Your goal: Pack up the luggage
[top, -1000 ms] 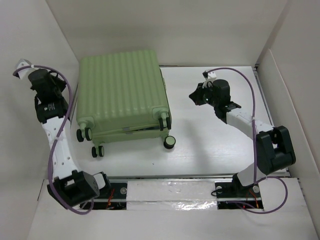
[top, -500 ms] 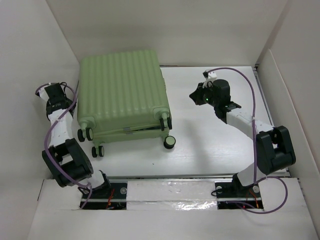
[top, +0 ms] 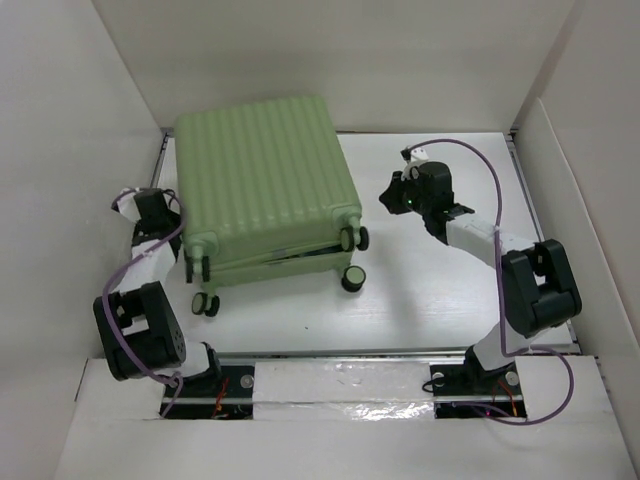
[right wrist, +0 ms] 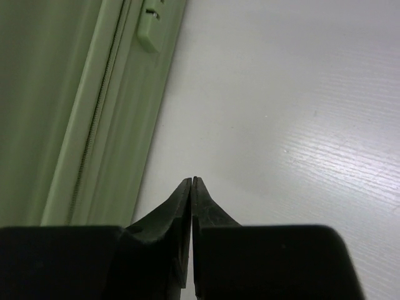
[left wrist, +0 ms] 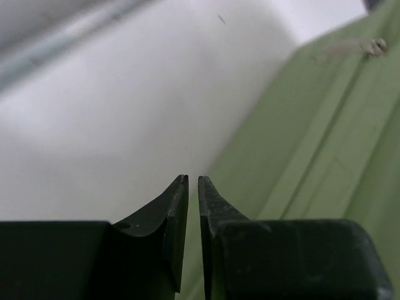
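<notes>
Luggage (top: pixel 265 170): lies flat on the tabletop (top: pixel 430 290), left of centre, ribbed shell up, wheels (top: pixel 352 279) toward the near edge. It sits slightly skewed to the tabletop edges. Both halves are folded together. At the wheel end the upper half looks a little offset from the lower, with a dark seam line between them. Whether it is zipped I cannot tell.

Right wrist view: the side wall of the luggage fills the left of the frame, and the zipper track (right wrist: pixel 94 144) runs along it. The right claw (right wrist: pixel 192 181) is closed tip to tip with nothing in it. It hangs over bare tabletop just beside that wall, apart from it.

Left wrist view: the left claw (left wrist: pixel 192 181) is all but closed, with only a thin slit between its fingers, and it is empty. It sits low at the opposite, left side of the luggage, against the green shell.

Judgement: packing looks near its end. The step in hand seems to be pushing the whole case to the right and turning it with the left claw, with one claw on each flank.

Notes for doing it well:
- Push with closed tips, low on the side walls and not on the ribbed top, so the case slides and does not tip.
- Keep the two sides balanced, since the wheels let the near end swing.
- Align the halves before touching the zipper.
- Find the zipper pull first; it shows on the seam in the left wrist view.
</notes>
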